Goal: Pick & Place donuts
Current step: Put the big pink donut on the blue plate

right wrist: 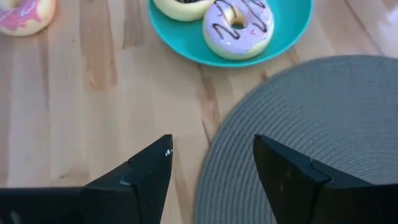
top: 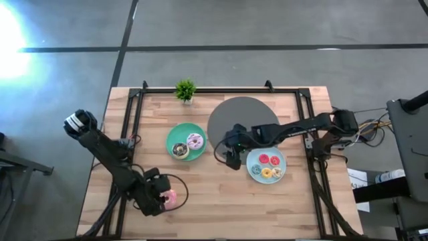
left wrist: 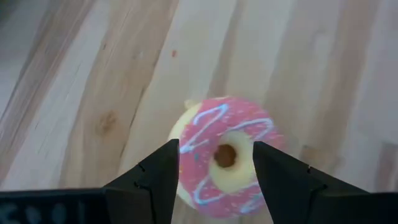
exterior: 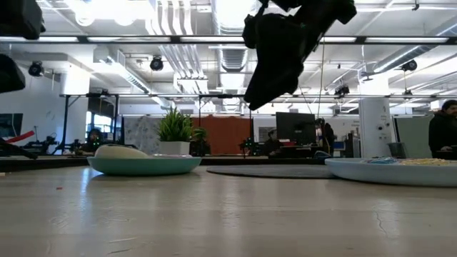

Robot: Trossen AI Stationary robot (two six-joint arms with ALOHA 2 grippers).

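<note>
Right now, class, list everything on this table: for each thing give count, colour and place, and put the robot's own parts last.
Pink donut: one, pink icing with pale squiggles, on bare wood near the table's front left, below the left hand's fingers.
Green plate: one, teal-green, left of centre, holding two donuts, a lilac-iced one and a darker one.
Blue plate: one, light blue, right of centre, holding several mini donuts, red and yellow among them.
Mat: one, grey, round, behind the plates.
Plant: one, green, back edge.
Left hand: part open above the pink donut.
Right hand: open, empty, over the mat's edge.
</note>
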